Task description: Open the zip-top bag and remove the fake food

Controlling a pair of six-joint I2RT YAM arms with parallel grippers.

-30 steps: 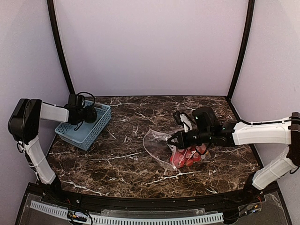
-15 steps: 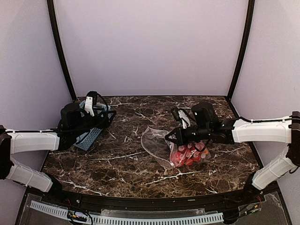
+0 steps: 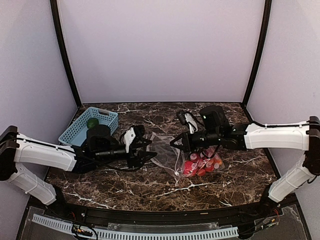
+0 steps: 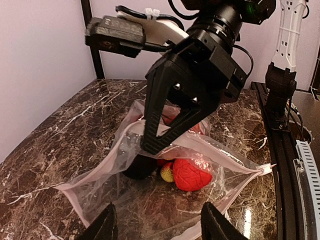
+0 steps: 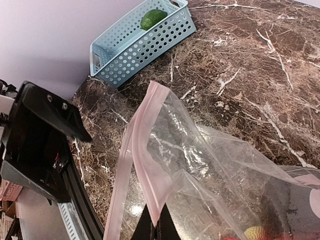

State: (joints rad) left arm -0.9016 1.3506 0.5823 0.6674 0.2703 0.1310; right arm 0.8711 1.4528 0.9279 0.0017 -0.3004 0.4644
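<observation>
The zip-top bag (image 3: 162,152) lies mid-table with its mouth open toward the left. My right gripper (image 3: 174,142) is shut on the bag's upper pink zip strip (image 5: 150,170) and holds that lip up. Fake food (image 3: 202,164) sits deep in the bag, mostly red pieces. In the left wrist view a red piece (image 4: 191,175), a small yellow one (image 4: 168,173) and a dark one (image 4: 140,167) lie inside the mouth. My left gripper (image 3: 145,145) is at the bag's mouth, open, its fingertips (image 4: 104,226) astride the lower film with nothing gripped.
A blue lattice basket (image 3: 82,131) stands at the back left with a green ball (image 3: 92,122) in it. The black frame rail (image 3: 150,215) runs along the near table edge. The tent walls close in the back and sides.
My left arm has swung from the basket to the bag's mouth, its jaws narrowing. A green ball now shows in the basket. My right gripper has shifted the bag lip slightly left.
</observation>
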